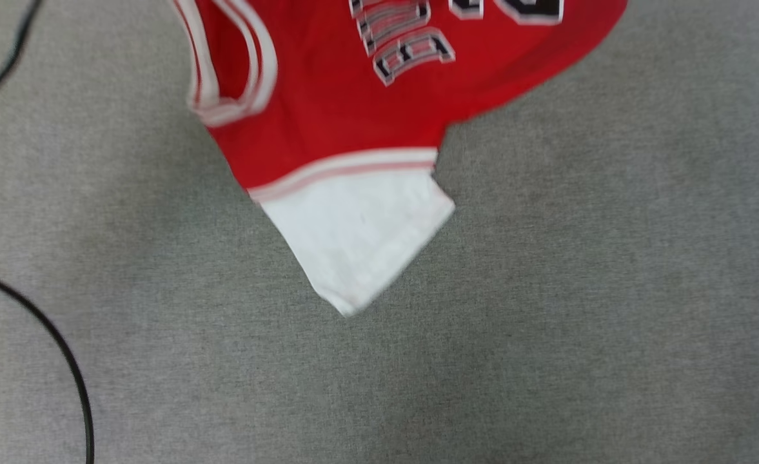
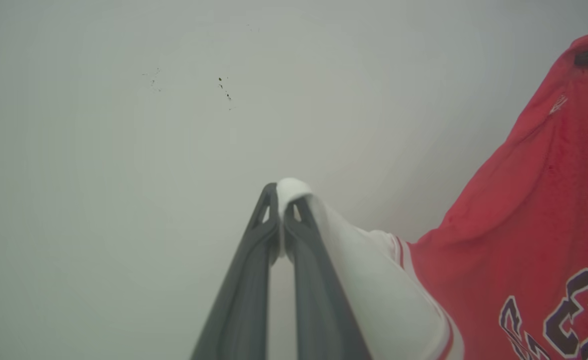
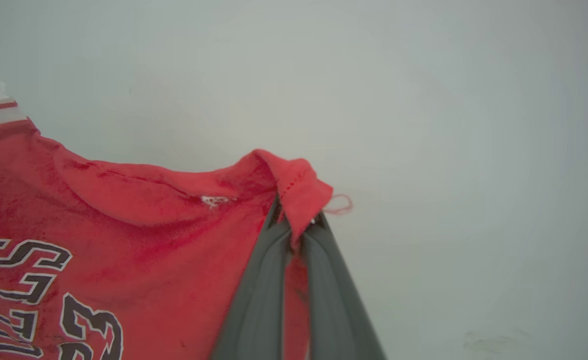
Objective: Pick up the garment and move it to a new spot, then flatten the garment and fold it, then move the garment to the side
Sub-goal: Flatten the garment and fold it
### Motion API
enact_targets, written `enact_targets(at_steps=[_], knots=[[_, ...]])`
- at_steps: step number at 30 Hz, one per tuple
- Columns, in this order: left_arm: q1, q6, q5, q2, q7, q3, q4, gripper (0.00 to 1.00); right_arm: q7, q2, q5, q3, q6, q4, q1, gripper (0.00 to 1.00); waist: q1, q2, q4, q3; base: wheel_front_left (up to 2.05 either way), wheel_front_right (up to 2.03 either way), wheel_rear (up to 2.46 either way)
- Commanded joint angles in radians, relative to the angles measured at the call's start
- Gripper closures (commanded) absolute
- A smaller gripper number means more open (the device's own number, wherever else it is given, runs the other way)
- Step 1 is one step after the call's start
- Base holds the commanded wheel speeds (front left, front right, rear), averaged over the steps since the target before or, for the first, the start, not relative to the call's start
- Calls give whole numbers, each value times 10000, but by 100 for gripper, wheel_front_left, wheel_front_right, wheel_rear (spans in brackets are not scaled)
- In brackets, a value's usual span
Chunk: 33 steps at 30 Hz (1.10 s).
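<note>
Head view:
- Lower left: black cable, curved on the grey carpet.
- Upper centre: garment, red with black white-edged lettering cut by the top edge. Its white sleeve tapers toward mid-frame. Contact with the carpet cannot be told.

Left wrist view:
- Bottom centre: left gripper, fingers pressed together on a fold of white sleeve cloth.
- Right side: the red body of the garment.

Right wrist view:
- Left half: garment, print at lower left.
- Centre: right gripper, pinched on a red stitched corner with a loose thread beside it.
</note>
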Motion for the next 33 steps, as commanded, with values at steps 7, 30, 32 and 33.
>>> enact_targets(at_steps=[7, 30, 32, 33], knots=[[-3121, -872, 538, -824, -148, -65, 2038, 100, 76, 576, -968, -549, -10, 1155, -2231, 100, -1, 0, 206, 1138, 0, 0, 0], [-6398, -2069, 669, -2273, -1697, -462, 6774, 100, -1256, 1695, -1495, 579, -10, 4217, -4502, 100, -1, 0, 353, 2100, 0, 0, 0], [-5957, -2130, 576, -2228, -1886, -546, 6952, 100, -1452, 1759, -1292, 811, -10, 4349, -4147, 100, -1, 0, 330, 2036, 0, 0, 0], [-5690, -2137, 491, -2205, -1988, -584, 7006, 100, -1527, 1794, -1203, 931, -11, 4420, -3934, 100, -1, 0, 324, 1989, 0, 0, 0]])
